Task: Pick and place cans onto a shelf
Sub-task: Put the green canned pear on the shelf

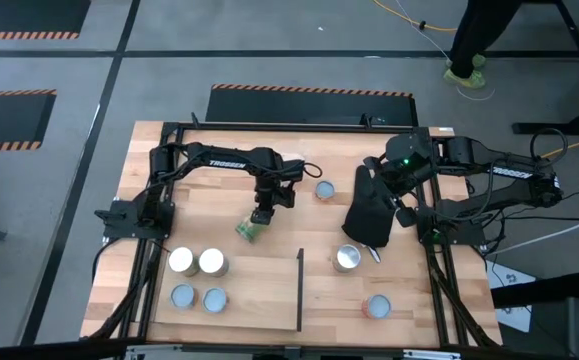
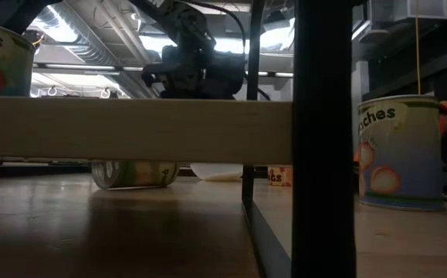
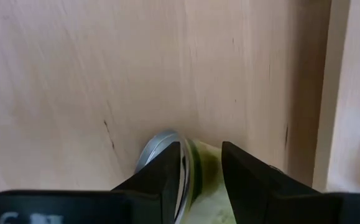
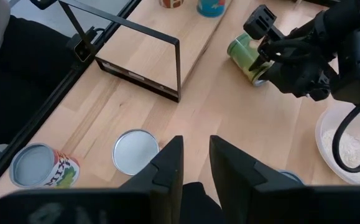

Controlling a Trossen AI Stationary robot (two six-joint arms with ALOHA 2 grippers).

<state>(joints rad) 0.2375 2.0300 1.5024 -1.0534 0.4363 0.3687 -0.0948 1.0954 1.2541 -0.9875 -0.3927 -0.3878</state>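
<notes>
The left pincer [image 1: 260, 216] stands fingers apart astride a green-labelled can [image 1: 248, 230] lying on its side on the table [image 1: 259, 290], apparently not gripping. Beyond, the right pincer [image 4: 195, 163] is narrowly parted over a black mitt [image 1: 369, 212].

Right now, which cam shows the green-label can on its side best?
Right wrist view: the green-label can lies on its side, most of its body visible, partly hidden by the left gripper. High view shows it small; low view side-on, dim; left wrist only its rim between the fingers.
</notes>
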